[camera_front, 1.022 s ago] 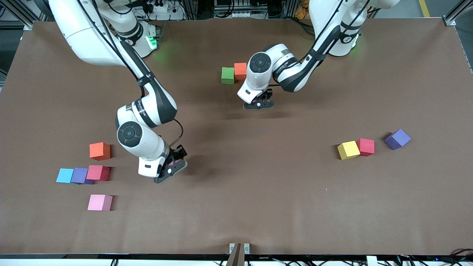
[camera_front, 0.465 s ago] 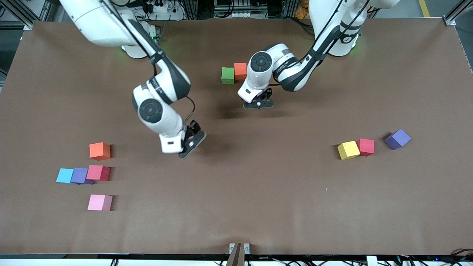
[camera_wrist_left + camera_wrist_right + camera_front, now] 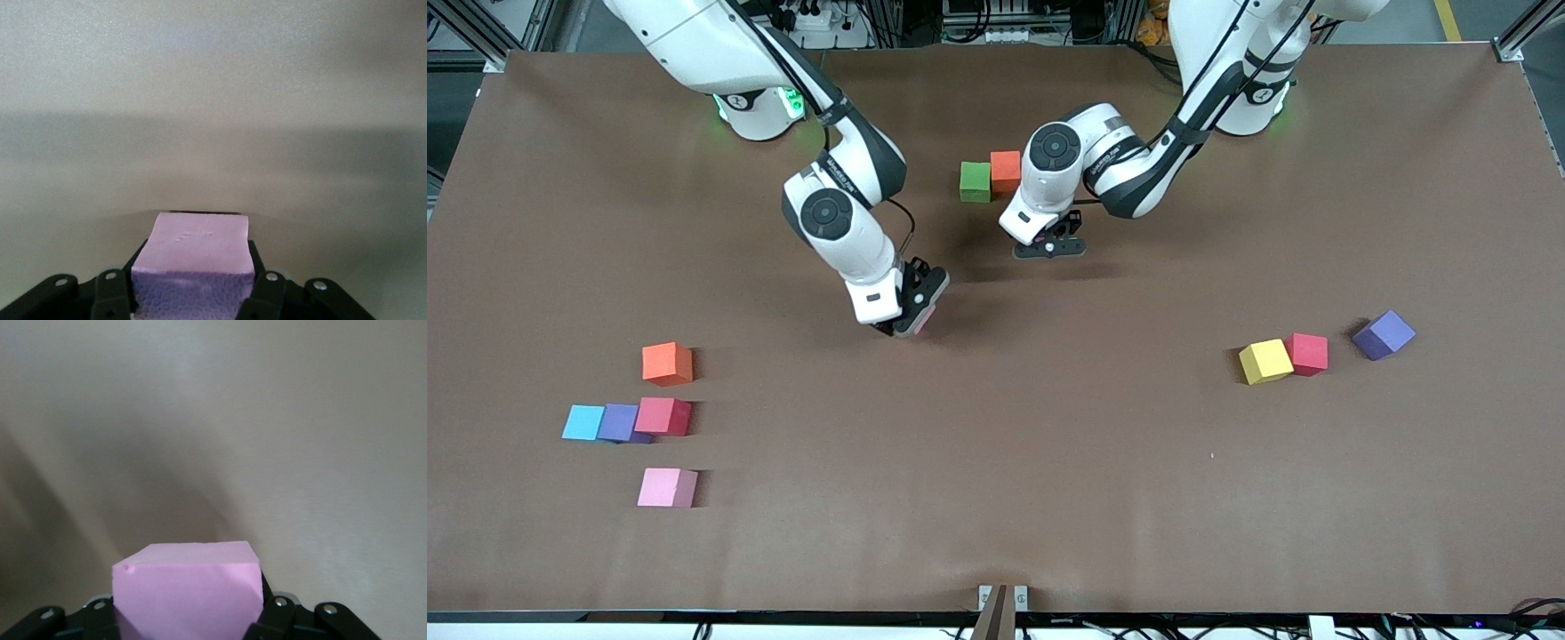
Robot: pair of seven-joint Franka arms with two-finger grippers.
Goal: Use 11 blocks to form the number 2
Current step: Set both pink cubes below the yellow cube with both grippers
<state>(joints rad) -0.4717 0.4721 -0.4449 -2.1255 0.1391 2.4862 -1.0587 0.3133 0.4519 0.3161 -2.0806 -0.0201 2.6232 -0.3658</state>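
My right gripper [image 3: 911,313] is shut on a pink block [image 3: 187,587] over the bare middle of the table. A little pink [image 3: 923,320] shows below its fingers. My left gripper [image 3: 1049,250] hangs low over the table beside a green block [image 3: 975,181] and an orange block [image 3: 1006,171] that touch. It is shut on a lilac-pink block [image 3: 197,247]. In both wrist views the held block fills the gap between the jaws. No number 2 is in view.
Toward the right arm's end lie an orange block [image 3: 667,364], a row of light blue [image 3: 583,422], purple [image 3: 618,422] and red [image 3: 663,415], and a pink one [image 3: 667,487]. Toward the left arm's end lie yellow [image 3: 1265,361], red [image 3: 1307,353] and purple [image 3: 1384,334].
My right arm has carried its pink block from beside the blocks at its end of the table toward the middle, closer to the green and orange pair. The left arm has hardly moved.
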